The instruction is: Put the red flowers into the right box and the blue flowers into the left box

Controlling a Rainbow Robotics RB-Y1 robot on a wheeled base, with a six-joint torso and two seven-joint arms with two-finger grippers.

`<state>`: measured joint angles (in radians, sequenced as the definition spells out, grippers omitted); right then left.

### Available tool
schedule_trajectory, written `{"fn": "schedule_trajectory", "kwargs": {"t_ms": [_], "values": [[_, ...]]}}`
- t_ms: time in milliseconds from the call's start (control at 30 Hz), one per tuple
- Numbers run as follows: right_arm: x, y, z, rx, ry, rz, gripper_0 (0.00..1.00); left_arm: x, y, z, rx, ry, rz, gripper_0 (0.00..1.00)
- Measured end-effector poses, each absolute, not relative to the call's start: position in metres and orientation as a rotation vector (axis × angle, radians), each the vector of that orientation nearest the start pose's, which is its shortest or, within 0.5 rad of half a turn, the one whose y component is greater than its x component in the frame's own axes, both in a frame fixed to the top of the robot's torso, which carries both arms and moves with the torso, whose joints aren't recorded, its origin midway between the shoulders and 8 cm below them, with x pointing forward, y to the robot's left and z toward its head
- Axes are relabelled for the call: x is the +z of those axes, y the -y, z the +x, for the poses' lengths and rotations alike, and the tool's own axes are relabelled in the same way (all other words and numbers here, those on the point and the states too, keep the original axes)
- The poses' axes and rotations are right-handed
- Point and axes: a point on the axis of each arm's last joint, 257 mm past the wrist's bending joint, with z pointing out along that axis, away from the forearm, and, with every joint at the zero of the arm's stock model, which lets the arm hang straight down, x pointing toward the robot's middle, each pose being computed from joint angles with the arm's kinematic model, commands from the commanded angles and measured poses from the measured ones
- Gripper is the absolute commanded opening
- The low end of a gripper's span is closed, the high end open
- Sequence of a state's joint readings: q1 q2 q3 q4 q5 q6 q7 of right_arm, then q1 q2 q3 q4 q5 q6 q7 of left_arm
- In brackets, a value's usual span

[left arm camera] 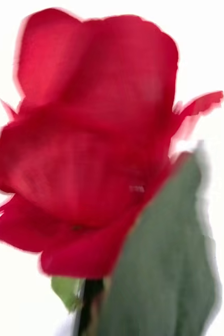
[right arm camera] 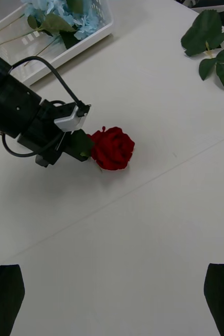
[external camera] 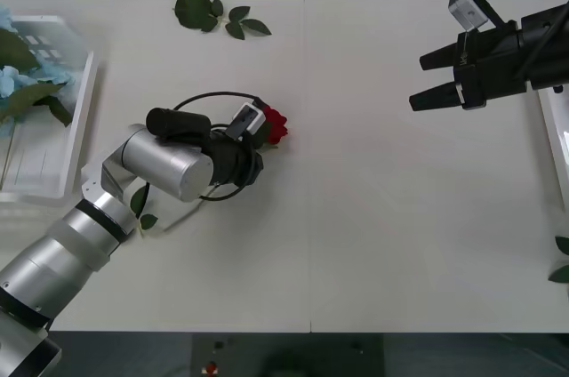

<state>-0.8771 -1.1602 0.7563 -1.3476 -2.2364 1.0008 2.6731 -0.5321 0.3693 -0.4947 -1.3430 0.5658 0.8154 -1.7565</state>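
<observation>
The left pincer (external camera: 260, 141) sits low at mid-surface, right at a red rose (external camera: 275, 125); whether it pinches the stem I cannot tell. The right pincer (external camera: 420, 81) hovers spread, well apart, near the right box (external camera: 558, 141) at the surface's edge. Blue flowers (external camera: 18, 61) already lie in the left box (external camera: 76, 128), so that half looks begun; this rose has yet to cross. The white surface (external camera: 391, 235) carries loose leaf sprigs (external camera: 213, 14) at its far side.
</observation>
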Motion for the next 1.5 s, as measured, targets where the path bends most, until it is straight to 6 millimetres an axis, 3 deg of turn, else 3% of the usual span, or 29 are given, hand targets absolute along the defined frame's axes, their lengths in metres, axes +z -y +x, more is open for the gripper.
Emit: {"fn": "schedule_trajectory", "kwargs": {"t_ms": [100, 200, 367, 533, 633, 733, 833, 933, 1067, 1167, 1300, 1500], "values": [[-0.102, 0.178, 0.506, 0.674, -1.846, -1.245, 1.0, -0.317, -0.076, 0.555, -0.176, -2.175, 0.823, 0.0], [-0.1, 0.176, 0.505, 0.691, -1.842, -1.235, 1.0, -0.3, -0.079, 0.552, -0.197, -2.176, 0.829, 0.0], [-0.1, 0.177, 0.504, 0.697, -1.845, -1.233, 1.0, -0.245, -0.096, 0.545, -0.305, -2.194, 0.787, 0.0], [-0.099, 0.173, 0.494, 0.83, -1.868, -1.163, 1.0, -0.189, -0.115, 0.539, -0.411, -2.17, 0.742, 0.0], [-0.109, 0.164, 0.483, 0.973, -1.904, -1.07, 1.0, -0.163, -0.113, 0.53, -0.543, -2.15, 0.71, 0.0], [-0.13, 0.155, 0.463, 1.157, -1.968, -0.948, 1.0, -0.122, -0.099, 0.515, -0.763, -2.058, 0.706, 0.0], [-0.164, 0.157, 0.445, 1.187, -2.053, -0.948, 1.0, -0.092, -0.103, 0.51, -0.818, -1.925, 0.762, 0.0], [-0.17, 0.155, 0.437, 1.214, -2.055, -0.938, 1.0, -0.066, -0.1, 0.497, -0.996, -1.832, 0.703, 0.0], [-0.157, 0.15, 0.431, 1.263, -1.983, -0.876, 1.0, -0.054, -0.096, 0.493, -1.178, -1.742, 0.596, 0.0], [-0.155, 0.15, 0.423, 1.299, -1.954, -0.839, 1.0, -0.052, -0.086, 0.494, -1.18, -1.62, 0.608, 0.0], [-0.169, 0.149, 0.409, 1.346, -1.966, -0.799, 1.0, -0.052, -0.057, 0.497, -1.259, -1.546, 0.502, 0.0], [-0.185, 0.132, 0.393, 1.457, -1.935, -0.707, 1.0, -0.052, 0.0, 0.499, -1.366, -1.491, 0.353, 0.0]]}}
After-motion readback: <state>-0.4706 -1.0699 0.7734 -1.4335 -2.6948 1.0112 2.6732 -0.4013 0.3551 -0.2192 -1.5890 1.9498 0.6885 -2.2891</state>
